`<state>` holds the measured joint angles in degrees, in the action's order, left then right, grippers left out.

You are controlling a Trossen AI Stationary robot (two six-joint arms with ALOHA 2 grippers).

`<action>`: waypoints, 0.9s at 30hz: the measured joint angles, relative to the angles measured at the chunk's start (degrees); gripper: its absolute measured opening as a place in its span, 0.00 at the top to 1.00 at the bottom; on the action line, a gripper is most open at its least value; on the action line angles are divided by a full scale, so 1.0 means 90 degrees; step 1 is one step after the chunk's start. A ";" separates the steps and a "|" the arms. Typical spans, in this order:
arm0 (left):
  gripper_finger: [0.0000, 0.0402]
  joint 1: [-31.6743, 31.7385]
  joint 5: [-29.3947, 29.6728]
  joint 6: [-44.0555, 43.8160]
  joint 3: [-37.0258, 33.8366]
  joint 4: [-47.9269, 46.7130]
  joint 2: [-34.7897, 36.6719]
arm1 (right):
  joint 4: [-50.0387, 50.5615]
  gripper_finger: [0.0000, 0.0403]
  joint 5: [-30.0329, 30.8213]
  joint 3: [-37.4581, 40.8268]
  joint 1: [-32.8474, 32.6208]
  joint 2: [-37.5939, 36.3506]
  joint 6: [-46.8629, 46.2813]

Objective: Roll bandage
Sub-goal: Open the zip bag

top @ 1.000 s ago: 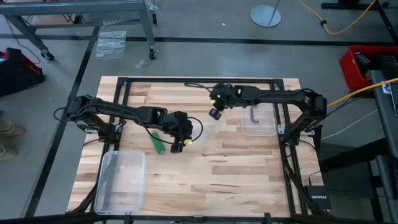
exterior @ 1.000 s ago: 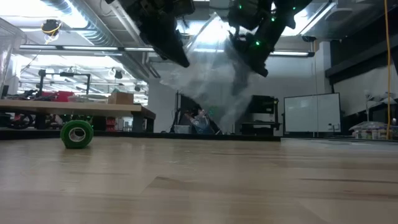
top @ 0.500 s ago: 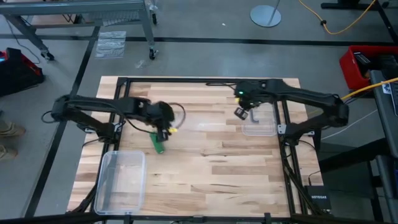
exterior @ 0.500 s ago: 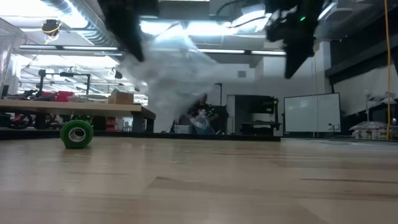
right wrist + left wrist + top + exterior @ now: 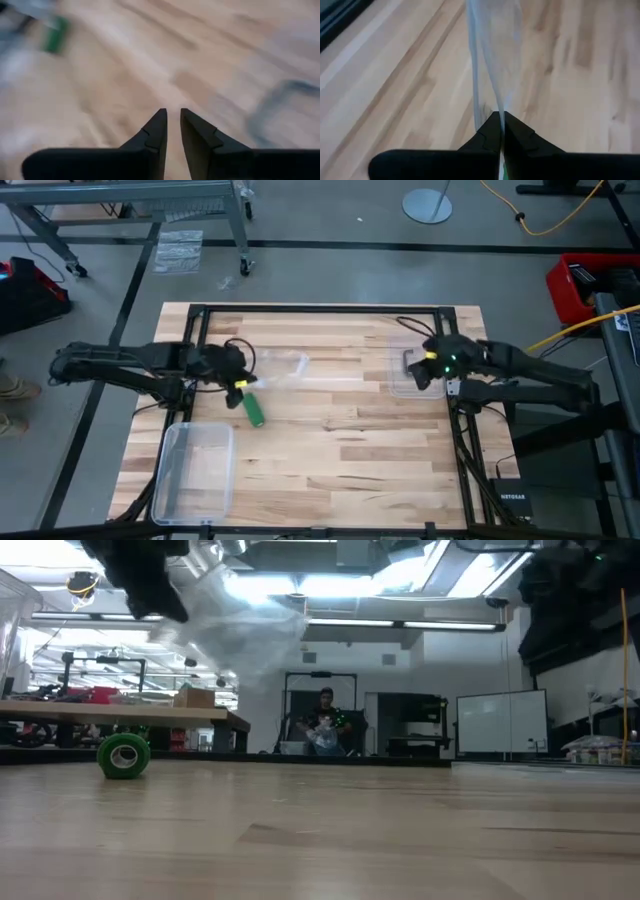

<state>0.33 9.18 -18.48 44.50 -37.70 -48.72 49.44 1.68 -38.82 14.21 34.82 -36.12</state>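
So the bandage (image 5: 255, 409) is a tight bright green roll lying on the wood worktop (image 5: 340, 440), just below the left gripper (image 5: 241, 381) and touching nothing. The left jaws are clamped shut on a clear crinkly plastic bag (image 5: 283, 366) that trails away from them, lifted off the worktop. Right gripper (image 5: 171, 131) sits well apart, jaws slightly parted, holding nothing, over a clear lid (image 5: 417, 376). An empty clear plastic box (image 5: 196, 470) sits in front of the roll, to its left.

Your left arm reaches in from the left side, its pincer (image 5: 500, 131) pressed fully closed. Your right arm is folded back at the right side, its pincer (image 5: 171, 129) showing a narrow gap, gripping nothing.
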 joint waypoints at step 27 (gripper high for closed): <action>1.00 -0.0122 -0.1000 0.0625 -0.2112 0.7152 -0.2398 | -1.0862 0.86 -0.0625 0.2752 -0.1259 0.4219 -0.0442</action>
<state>-0.78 0.19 -12.85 25.50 26.67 -70.30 -48.32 -3.94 -14.06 2.87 72.79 -40.10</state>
